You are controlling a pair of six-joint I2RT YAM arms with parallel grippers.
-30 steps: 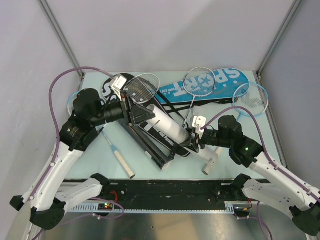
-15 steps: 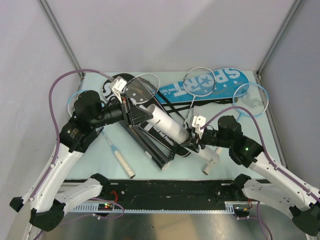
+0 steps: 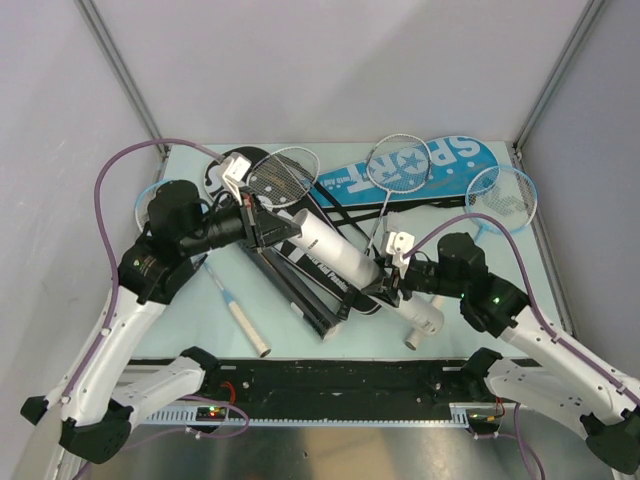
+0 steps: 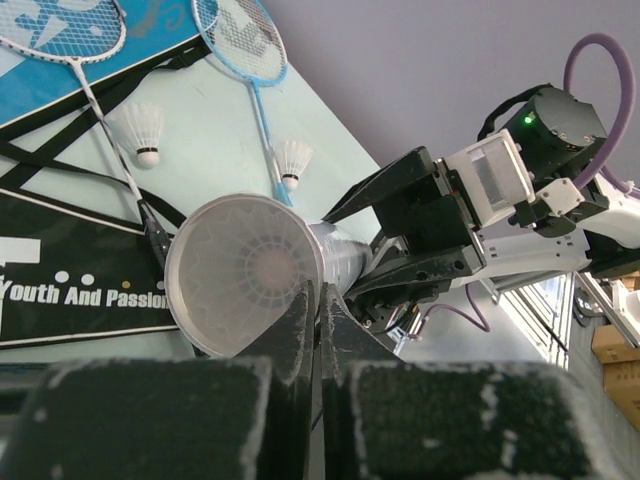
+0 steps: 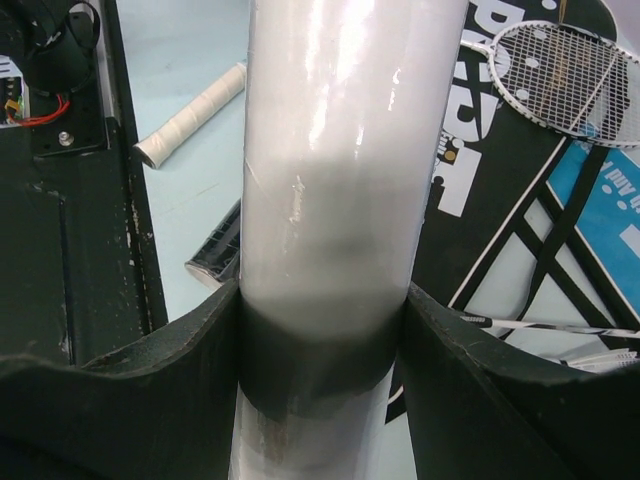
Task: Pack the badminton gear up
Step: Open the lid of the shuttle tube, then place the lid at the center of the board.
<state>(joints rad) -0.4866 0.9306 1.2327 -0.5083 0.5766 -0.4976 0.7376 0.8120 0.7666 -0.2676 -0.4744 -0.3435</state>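
Observation:
A long white tube lies slanted over the black cover. My right gripper holds its lower end, one finger on each side. My left gripper is at the tube's open mouth, jaws shut, with the tips against the rim. I cannot tell whether the rim is pinched. A white shuttlecock shows deep inside the tube. Two more shuttlecocks lie on the table beside a light-blue racket.
Silver rackets and a light-blue racket rest around the blue SPORT cover at the back. A black tube lies beside the white one, a white racket handle lies near the right arm, and a racket handle lies front left.
My left gripper's jaws have closed at the tube's mouth, and that arm has drawn slightly left. The right gripper and the tube have stayed put.

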